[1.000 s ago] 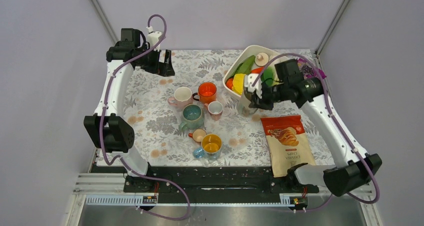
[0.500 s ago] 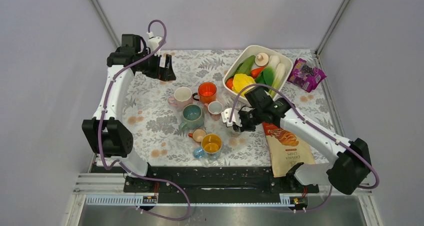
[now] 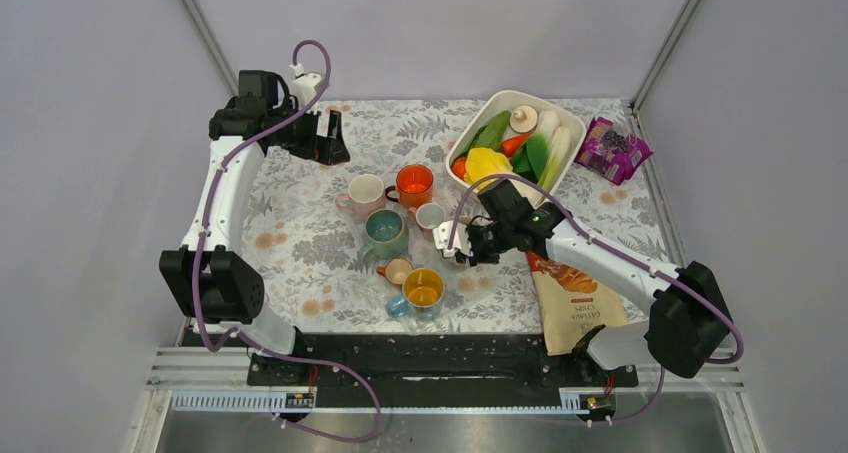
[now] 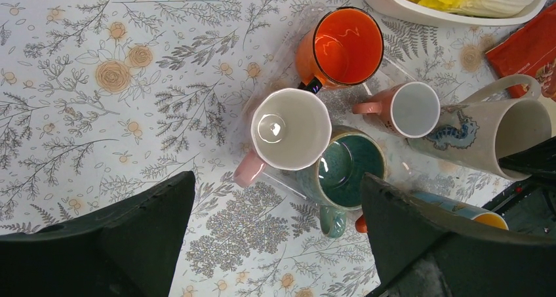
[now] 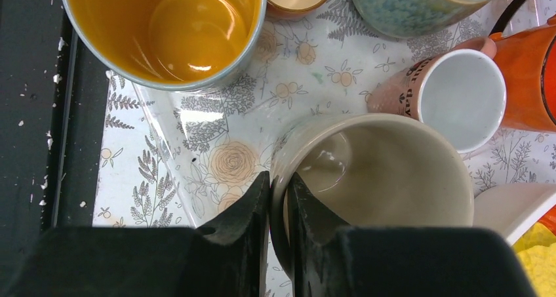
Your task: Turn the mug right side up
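Note:
The cream mug with a seahorse print (image 4: 485, 130) is held among the other mugs, to the right of a small pink mug (image 4: 413, 108). It looks tilted, with its mouth towards my right arm. My right gripper (image 5: 278, 179) is shut on its rim, one finger inside the mug (image 5: 393, 172) and one outside. In the top view this gripper (image 3: 452, 245) hides most of the mug. My left gripper (image 3: 330, 138) is open and empty, high over the far left of the table, and looks down on the mugs (image 4: 277, 179).
Around the held mug stand a white-and-pink mug (image 3: 364, 193), an orange mug (image 3: 413, 184), a teal mug (image 3: 384, 230), a small orange cup (image 3: 397, 270) and a yellow-lined mug (image 3: 423, 290). A white bowl of vegetables (image 3: 487, 105), a chips bag (image 3: 577, 303) and a purple packet (image 3: 610, 149) lie right.
My right arm has swung from beside the vegetable bowl down and left to the cluster of mugs, carrying the cream mug. The left arm has barely moved.

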Motion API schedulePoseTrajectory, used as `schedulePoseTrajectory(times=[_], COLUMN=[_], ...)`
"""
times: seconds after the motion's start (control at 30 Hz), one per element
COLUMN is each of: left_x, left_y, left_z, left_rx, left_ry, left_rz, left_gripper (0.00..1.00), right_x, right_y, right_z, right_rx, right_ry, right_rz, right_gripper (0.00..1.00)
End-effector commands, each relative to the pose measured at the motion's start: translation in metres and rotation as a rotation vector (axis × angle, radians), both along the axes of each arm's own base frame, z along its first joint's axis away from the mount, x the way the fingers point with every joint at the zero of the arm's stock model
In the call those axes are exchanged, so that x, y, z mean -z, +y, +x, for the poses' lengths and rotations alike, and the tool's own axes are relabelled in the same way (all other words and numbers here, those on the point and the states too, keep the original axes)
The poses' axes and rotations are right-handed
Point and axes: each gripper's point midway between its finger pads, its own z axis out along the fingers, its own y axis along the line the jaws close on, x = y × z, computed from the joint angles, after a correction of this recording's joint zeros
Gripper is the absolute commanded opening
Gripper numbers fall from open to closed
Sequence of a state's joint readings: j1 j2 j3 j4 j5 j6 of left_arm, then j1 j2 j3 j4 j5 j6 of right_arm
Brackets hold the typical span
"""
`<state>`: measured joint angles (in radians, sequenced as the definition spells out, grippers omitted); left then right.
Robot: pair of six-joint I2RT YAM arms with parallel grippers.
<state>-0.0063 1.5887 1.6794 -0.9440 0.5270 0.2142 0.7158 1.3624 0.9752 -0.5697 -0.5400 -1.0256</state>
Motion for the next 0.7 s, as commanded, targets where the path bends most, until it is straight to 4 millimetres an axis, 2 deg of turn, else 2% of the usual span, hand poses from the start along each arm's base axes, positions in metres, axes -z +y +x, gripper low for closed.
schedulePoseTrajectory(times=[0.0, 0.1, 0.13, 0.2, 0.27, 0.4, 0.5, 0.63, 0.67], left_x=[-0.017, -0.016, -0.016, -0.016, -0.015, -0.014, -0.015, -0.014, -0.014], left_y=[0.004, 0.003, 0.003, 0.004, 0.004, 0.005, 0.006, 0.007, 0.007], left_z=[0.005, 0.006, 0.006, 0.005, 0.005, 0.005, 0.005, 0.004, 0.004], left_rx=[0.002, 0.002, 0.002, 0.001, 0.001, -0.002, -0.004, -0.006, -0.009], left_ry=[-0.083, -0.079, -0.079, -0.078, -0.077, -0.074, -0.08, -0.079, -0.077], left_rz=[0.014, 0.011, 0.011, 0.013, 0.015, 0.017, 0.026, 0.029, 0.029], left_gripper=[0.99, 0.99, 0.99, 0.99, 0.99, 0.99, 0.99, 0.99, 0.99], right_x=[-0.021, -0.017, -0.019, -0.027, -0.037, -0.061, -0.082, -0.122, -0.134], right_y=[0.019, 0.02, 0.019, 0.02, 0.018, 0.017, 0.014, 0.008, 0.005], right_z=[-0.003, -0.004, -0.005, -0.003, 0.003, 0.009, 0.011, 0.023, 0.028], right_rx=[-0.063, -0.066, -0.067, -0.056, -0.045, -0.034, -0.008, 0.128, 0.189], right_ry=[-0.054, -0.041, -0.039, -0.05, -0.095, -0.172, -0.219, -0.277, -0.284], right_rz=[0.076, 0.048, 0.046, 0.055, 0.062, 0.088, 0.118, 0.204, 0.242], right_gripper=[0.0, 0.0, 0.05, 0.24, 0.38, 0.51, 0.69, 0.9, 0.91])
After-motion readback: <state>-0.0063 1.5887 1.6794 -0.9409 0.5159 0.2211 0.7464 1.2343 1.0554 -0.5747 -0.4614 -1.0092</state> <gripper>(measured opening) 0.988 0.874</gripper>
